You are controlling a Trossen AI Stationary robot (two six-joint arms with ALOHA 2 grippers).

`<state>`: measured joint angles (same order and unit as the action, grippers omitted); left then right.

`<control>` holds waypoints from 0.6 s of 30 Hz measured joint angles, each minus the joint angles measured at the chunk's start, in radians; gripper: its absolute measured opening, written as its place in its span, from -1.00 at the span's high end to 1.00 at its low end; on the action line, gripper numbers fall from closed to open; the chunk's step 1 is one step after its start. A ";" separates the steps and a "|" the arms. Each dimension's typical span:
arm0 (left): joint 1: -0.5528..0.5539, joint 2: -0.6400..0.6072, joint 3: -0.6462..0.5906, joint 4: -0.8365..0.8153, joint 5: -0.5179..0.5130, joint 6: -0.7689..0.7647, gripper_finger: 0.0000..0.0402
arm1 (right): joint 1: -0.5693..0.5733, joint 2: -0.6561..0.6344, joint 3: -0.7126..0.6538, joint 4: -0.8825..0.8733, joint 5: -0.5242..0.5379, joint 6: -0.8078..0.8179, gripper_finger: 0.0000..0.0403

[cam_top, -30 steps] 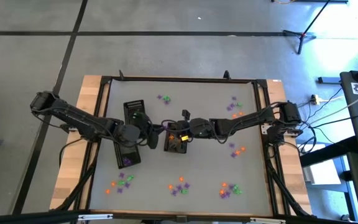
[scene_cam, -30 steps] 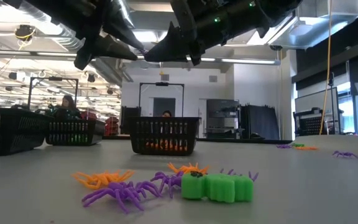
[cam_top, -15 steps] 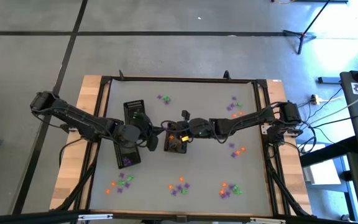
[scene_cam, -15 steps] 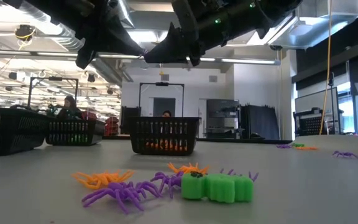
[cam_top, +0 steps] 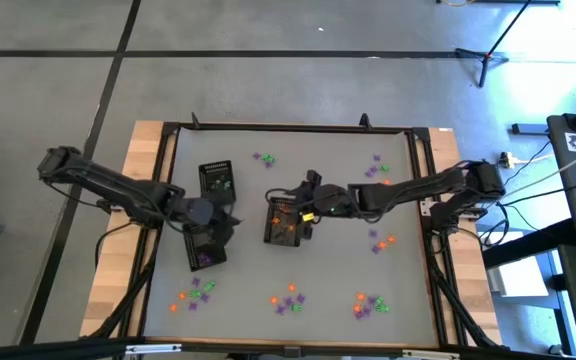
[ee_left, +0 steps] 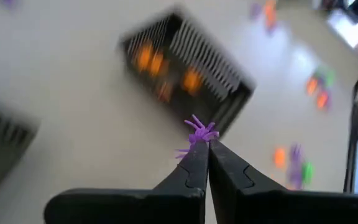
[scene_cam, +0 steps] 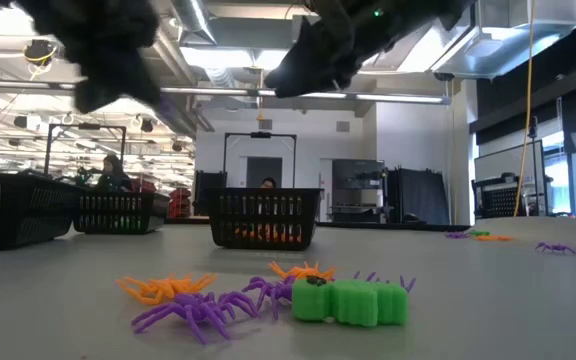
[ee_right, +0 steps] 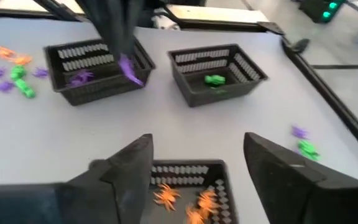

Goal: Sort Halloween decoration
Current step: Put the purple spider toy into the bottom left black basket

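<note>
Left gripper [ee_left: 202,144] pinches a purple spider [ee_left: 197,134] at its tips, clear only in its wrist view, hovering at the purple tray's [cam_top: 205,248] two o'clock, while the right gripper [ee_right: 194,165] gapes wide over the tray of orange spiders [ee_right: 166,195].

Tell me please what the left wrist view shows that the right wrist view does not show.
Only the left wrist view shows the left gripper close up, fingers shut on a purple spider. Only the right wrist view shows the right gripper with fingers apart, the tray with a green piece and the tray with purple pieces. Both show the tray of orange pieces.
</note>
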<state>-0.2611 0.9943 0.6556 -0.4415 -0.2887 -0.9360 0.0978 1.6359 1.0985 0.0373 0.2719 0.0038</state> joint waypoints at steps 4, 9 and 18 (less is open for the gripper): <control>-0.012 -0.077 0.000 -0.263 0.130 -0.117 1.00 | 0.000 -0.016 0.000 -0.016 0.006 0.018 -0.28; -0.044 -0.125 0.000 -0.464 0.223 -0.243 1.00 | 0.000 -0.015 0.000 -0.013 0.006 0.023 -0.24; -0.065 -0.130 0.000 -0.481 0.256 -0.249 1.00 | 0.000 -0.014 0.000 -0.013 0.005 0.028 -0.22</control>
<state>-0.3264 0.8642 0.6556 -0.9230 -0.0322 -1.1851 0.0978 1.6215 1.0985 0.0246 0.2773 0.0315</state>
